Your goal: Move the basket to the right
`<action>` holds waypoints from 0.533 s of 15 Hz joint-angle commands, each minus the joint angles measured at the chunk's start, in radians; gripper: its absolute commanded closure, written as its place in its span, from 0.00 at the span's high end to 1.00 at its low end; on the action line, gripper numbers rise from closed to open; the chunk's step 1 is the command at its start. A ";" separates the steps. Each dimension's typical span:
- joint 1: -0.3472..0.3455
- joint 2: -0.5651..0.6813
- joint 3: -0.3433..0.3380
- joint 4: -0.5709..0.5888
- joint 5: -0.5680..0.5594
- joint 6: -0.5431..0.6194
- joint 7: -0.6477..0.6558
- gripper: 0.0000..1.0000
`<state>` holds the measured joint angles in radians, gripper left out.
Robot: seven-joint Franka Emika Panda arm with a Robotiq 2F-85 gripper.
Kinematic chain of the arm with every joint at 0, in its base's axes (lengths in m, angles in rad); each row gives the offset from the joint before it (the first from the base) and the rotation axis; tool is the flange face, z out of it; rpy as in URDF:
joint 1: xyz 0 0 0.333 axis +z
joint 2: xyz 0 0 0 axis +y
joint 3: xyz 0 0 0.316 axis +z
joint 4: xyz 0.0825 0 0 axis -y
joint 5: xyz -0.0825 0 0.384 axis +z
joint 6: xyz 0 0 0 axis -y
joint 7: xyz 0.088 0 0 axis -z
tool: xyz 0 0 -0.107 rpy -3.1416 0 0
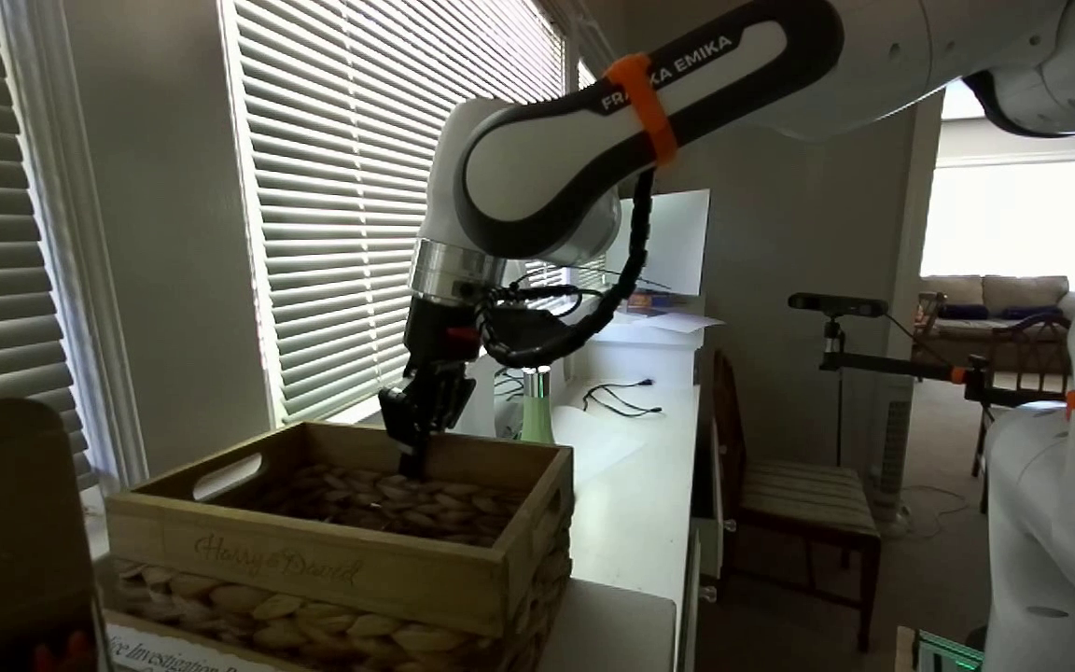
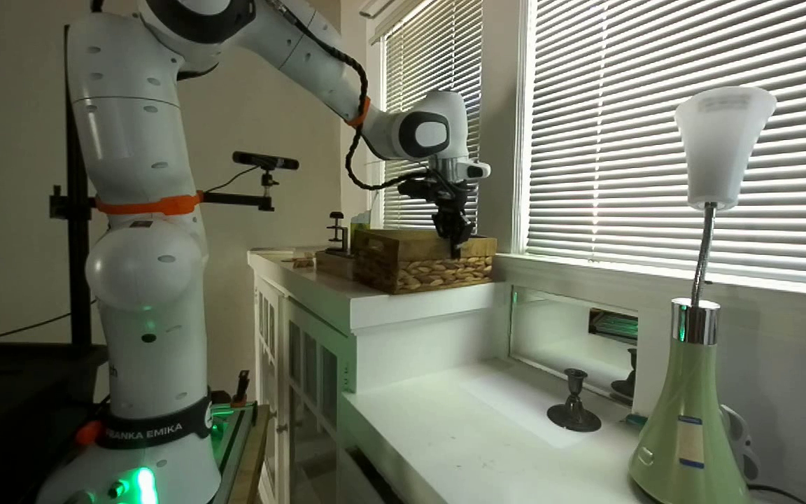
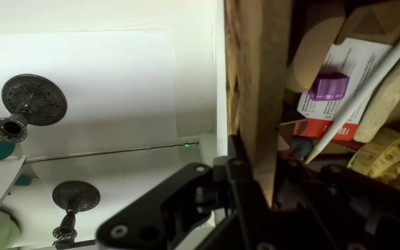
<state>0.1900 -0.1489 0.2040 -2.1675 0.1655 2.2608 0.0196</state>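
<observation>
At left in an exterior view, basket (image 1: 314,560) upright on the raised white cabinet top (image 2: 417,306), near the edge above the lower counter (image 2: 424,434) and just beside the windowsill (image 2: 627,283). Next, on the far wall toward its sill-side corner, gripper (image 3: 259,152) pointing down, fingers (image 3: 240,170) nearly together in the wrist view, clamped snug on both faces of the basket's wooden wall. From the upper right, arm (image 1: 537,177) outstretched, bent downward at its end.
</observation>
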 commanded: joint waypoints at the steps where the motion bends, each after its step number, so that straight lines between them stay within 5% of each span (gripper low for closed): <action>1: 0.015 -0.002 -0.004 -0.018 0.033 0.020 -0.030 0.03; 8: 0.020 -0.018 -0.003 0.061 0.038 -0.169 -0.040 0.04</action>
<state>0.1923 -0.1491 0.2014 -2.1535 0.1677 2.2144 -0.0295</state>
